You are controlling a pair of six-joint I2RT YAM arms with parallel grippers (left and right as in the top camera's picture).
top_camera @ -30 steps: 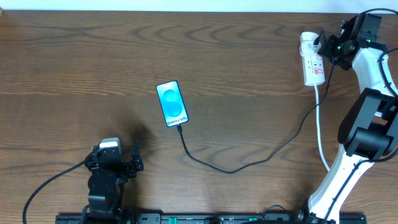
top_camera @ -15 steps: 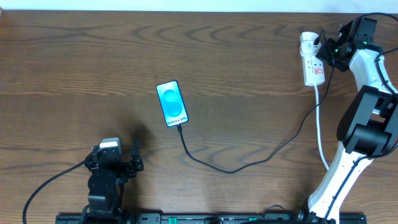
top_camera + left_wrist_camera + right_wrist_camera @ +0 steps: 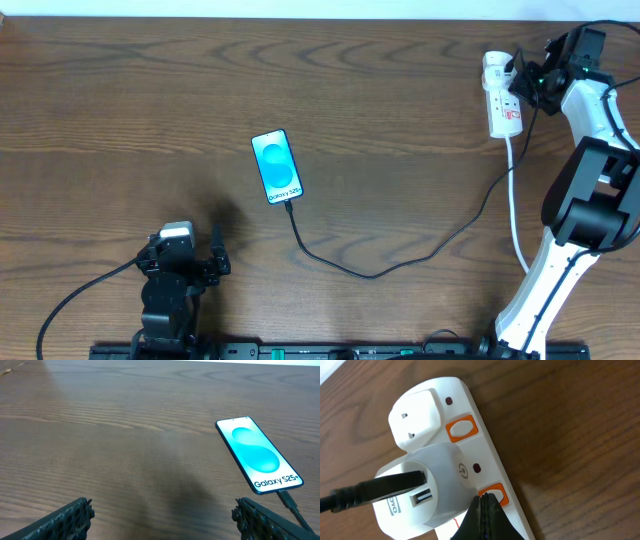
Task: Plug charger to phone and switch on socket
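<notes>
Right pincer [image 3: 482, 512] shut, empty, tips at orange rocker switch [image 3: 492, 496] of white elongated power strip [image 3: 502, 95], far-right of brown wooden surface [image 3: 120, 110]. Arm nudged closer over last second, now steady: switch press likely underway. Thin black charger cable [image 3: 380, 268] already in cyan-screened slim smartphone [image 3: 277, 167], mid-surface. Left pincer [image 3: 162, 520] wide, idle.

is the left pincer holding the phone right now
No, the left pincer is open and empty, and the phone lies flat on the table ahead of it, untouched.
</notes>
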